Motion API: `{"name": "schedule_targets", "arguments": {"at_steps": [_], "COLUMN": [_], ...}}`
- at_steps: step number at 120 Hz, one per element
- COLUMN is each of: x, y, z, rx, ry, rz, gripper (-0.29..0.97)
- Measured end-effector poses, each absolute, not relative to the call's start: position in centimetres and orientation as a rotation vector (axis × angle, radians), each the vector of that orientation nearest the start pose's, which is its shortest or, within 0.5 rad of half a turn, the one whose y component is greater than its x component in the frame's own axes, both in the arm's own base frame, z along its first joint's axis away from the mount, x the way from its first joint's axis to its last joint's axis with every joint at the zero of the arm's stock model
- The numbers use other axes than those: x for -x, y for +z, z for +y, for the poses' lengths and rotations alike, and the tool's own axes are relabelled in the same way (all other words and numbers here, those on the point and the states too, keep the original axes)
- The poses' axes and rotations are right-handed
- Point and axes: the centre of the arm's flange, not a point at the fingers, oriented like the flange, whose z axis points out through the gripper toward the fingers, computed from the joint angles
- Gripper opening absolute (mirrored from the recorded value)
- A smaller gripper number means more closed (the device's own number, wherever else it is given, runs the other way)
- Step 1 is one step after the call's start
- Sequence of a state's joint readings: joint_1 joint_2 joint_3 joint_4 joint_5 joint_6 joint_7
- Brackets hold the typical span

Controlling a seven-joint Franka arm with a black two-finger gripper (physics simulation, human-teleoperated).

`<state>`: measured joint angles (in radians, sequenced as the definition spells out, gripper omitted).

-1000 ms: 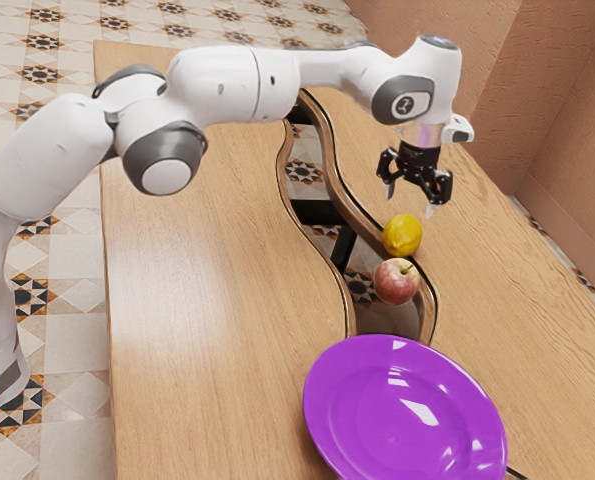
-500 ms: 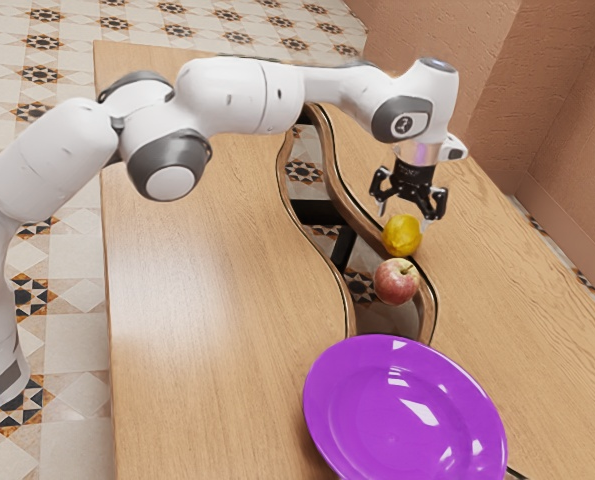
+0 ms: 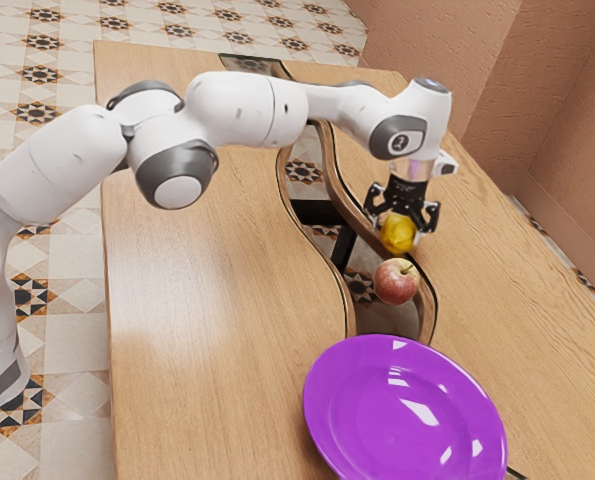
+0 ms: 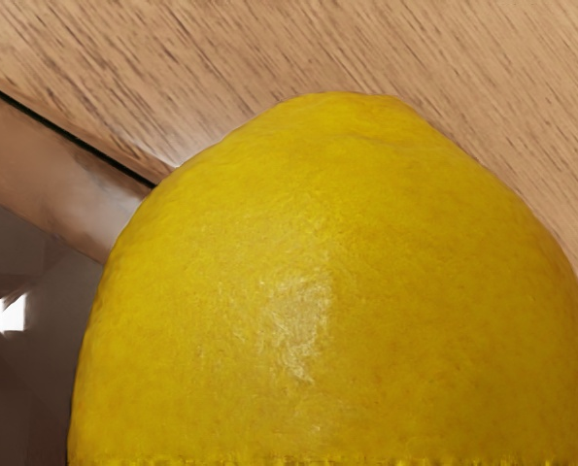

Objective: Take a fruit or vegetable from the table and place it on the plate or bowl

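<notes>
Straddling the lemon (image 3: 399,234), the jaws stood spread, not clamped on it. The lemon sat on the bench (image 3: 207,300) beside the curved gap (image 3: 317,215), with the apple (image 3: 397,281) near its 6 o'clock and the purple plate (image 3: 404,415) farther toward 6 o'clock.

Wooden table (image 3: 207,300): lemon (image 3: 399,235), apple (image 3: 396,281) along curved gap; purple plate (image 3: 405,410) near apple.

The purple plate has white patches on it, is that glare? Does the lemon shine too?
Exterior view: yes, the white streaks on the purple plate are reflected light, and the wooden table shows a pale sheen too. Wrist view: the lemon carries a soft highlight near its middle.
</notes>
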<state>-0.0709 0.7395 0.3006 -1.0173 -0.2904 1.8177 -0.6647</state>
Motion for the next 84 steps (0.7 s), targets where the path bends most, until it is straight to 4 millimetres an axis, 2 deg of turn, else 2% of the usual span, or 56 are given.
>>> {"name": "schedule_targets", "arguments": {"at_steps": [10, 31, 57, 84], "x": [-75.7, -75.6, -75.5, -75.5], "y": [43.3, 43.2, 43.6, 45.6], "z": [7.7, 8.8, 9.3, 9.3], "rx": [2.937, 2.927, 2.917, 2.922], "ry": [-0.105, -0.104, -0.115, -0.168], "rz": [-1.380, -1.416, -1.422, -1.412], "gripper": [0.61, 0.34, 0.38, 0.30]}}
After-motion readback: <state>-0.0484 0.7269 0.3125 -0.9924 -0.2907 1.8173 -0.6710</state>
